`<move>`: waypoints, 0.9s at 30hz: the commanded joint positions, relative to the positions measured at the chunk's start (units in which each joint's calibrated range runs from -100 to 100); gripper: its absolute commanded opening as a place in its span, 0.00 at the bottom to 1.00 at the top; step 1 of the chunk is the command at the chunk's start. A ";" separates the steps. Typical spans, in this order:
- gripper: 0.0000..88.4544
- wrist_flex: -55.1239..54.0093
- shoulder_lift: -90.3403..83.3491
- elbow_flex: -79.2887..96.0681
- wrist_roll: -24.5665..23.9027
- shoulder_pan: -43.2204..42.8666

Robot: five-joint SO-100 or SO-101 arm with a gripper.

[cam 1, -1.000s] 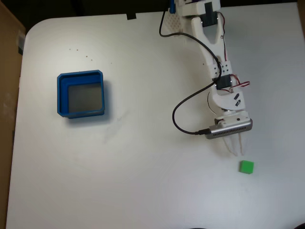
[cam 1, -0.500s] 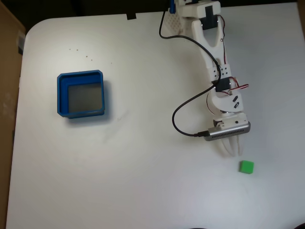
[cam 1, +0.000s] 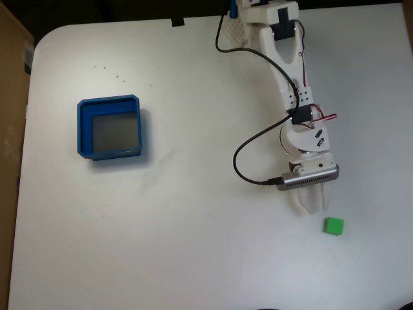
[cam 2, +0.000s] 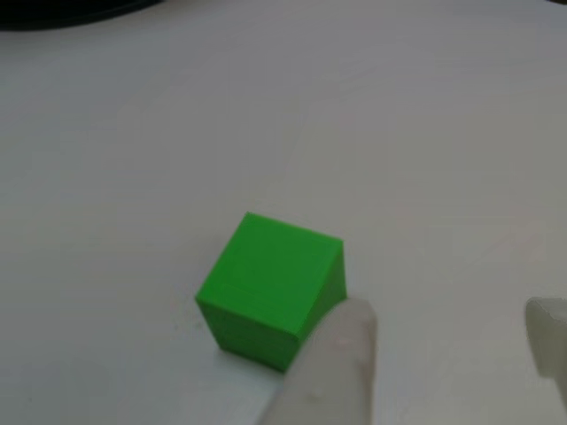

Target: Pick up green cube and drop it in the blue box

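The green cube [cam 1: 333, 225] lies on the white table [cam 1: 193, 239] at the lower right of the fixed view. My gripper [cam 1: 310, 207] hovers just up and to the left of it, open, with nothing between its fingers. In the other view the cube [cam 2: 270, 288] sits close up, just outside one pale fingertip [cam 2: 341, 354] that overlaps its lower right corner. The second fingertip [cam 2: 549, 332] peeks in at the right edge, and the gap of the gripper [cam 2: 447, 328] holds only bare table. The blue box [cam 1: 84, 132] stands far to the left, its grey bottom bare.
A black cable [cam 1: 237, 161] loops out to the left of the arm. Brown cardboard [cam 1: 10, 129] borders the table's left side. The table's rounded far edge meets a dark floor at the top, beside a small black tab [cam 1: 177, 22].
The gripper has shifted slightly left, away from the cube, and its fingers have spread from nearly closed to open. Cube and box have not moved.
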 commanded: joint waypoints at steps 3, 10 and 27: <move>0.21 -1.57 -1.34 -3.86 -0.15 -0.14; 0.22 -1.57 -1.42 -3.77 0.20 -0.29; 0.30 -1.40 -1.09 -3.86 0.20 -4.26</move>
